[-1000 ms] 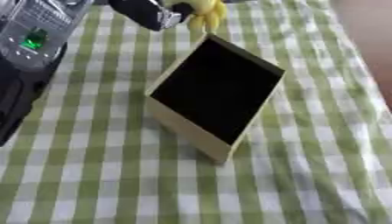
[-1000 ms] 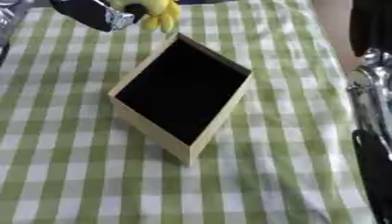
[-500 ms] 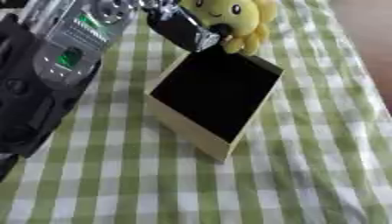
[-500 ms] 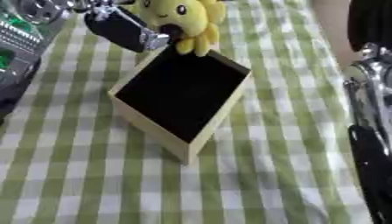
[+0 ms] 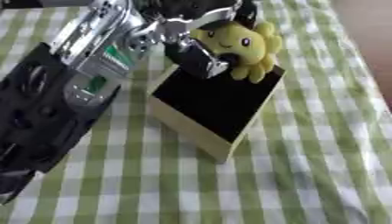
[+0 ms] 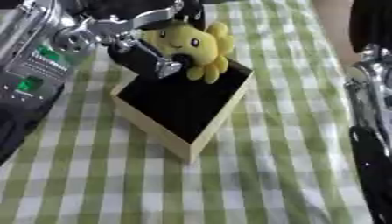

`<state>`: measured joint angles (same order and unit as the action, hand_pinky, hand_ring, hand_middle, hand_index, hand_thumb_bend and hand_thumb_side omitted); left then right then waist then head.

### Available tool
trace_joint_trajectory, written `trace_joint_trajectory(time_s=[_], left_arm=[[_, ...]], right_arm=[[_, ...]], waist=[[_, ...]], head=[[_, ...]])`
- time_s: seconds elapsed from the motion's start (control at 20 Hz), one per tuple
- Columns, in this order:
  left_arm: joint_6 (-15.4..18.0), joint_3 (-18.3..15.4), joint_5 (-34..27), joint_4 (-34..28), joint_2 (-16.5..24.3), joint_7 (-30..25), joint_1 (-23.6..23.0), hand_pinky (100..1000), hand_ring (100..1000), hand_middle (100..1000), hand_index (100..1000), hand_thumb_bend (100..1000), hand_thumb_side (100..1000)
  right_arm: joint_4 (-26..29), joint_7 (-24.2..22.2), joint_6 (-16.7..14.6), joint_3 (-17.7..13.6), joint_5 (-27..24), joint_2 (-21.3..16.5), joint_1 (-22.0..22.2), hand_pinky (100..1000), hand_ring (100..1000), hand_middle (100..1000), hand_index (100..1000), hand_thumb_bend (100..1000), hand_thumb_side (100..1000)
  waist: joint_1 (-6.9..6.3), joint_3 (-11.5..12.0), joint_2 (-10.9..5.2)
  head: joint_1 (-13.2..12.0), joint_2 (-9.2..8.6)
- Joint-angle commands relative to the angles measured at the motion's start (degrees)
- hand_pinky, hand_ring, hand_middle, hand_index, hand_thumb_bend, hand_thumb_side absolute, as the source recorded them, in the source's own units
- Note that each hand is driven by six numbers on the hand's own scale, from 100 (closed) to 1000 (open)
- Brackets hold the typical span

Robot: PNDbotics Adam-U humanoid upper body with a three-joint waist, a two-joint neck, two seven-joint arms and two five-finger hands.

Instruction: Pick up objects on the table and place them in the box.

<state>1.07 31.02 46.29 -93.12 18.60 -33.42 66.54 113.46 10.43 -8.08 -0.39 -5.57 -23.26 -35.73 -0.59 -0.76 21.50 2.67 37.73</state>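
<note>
plush toy (image 5: 237, 43), a yellow flower with a face, hung at the upper centre of the frame, fingers of the left hand (image 5: 201, 59) curled round its near side. it sat over the far edge of the box (image 5: 201, 131), just above the dark opening, so letting go would likely drop it inside. the right arm (image 6: 371, 131) lay along the right edge; whether that hand was open or closed could not be told. green checked cloth (image 5: 306, 166) covered the table.
</note>
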Motion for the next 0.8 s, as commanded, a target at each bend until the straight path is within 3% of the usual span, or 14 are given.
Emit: trace_joint_trajectory(time_s=[0.05, 0.45, 0.8], left_arm=[[0.83, 0.48, -0.07, 0.51, -0.16, 0.04, 0.36, 348, 580, 570, 603, 100, 125], [1.57, 1.18, 1.57, 4.22, -1.21, 0.05, -0.87, 356, 585, 576, 610, 100, 146], [3.42, 1.95, 5.08, 12.75, -3.77, 0.1, -1.97, 381, 596, 581, 622, 125, 160]], right_arm=[[1.13, 0.17, -0.09, -0.62, 0.53, -0.59, -0.46, 794, 762, 737, 877, 100, 938], [1.13, 0.25, -0.04, -0.65, 0.53, -0.37, -0.36, 793, 760, 736, 876, 100, 939], [1.13, 0.38, -0.05, -0.72, 0.4, -0.01, -0.31, 793, 759, 735, 875, 100, 941]], waist=[[0.26, -0.02, -1.45], [0.24, -0.16, -1.28], [0.37, -0.52, -1.03]], head=[[-0.01, -0.04], [0.01, -0.05], [-0.18, 0.03]])
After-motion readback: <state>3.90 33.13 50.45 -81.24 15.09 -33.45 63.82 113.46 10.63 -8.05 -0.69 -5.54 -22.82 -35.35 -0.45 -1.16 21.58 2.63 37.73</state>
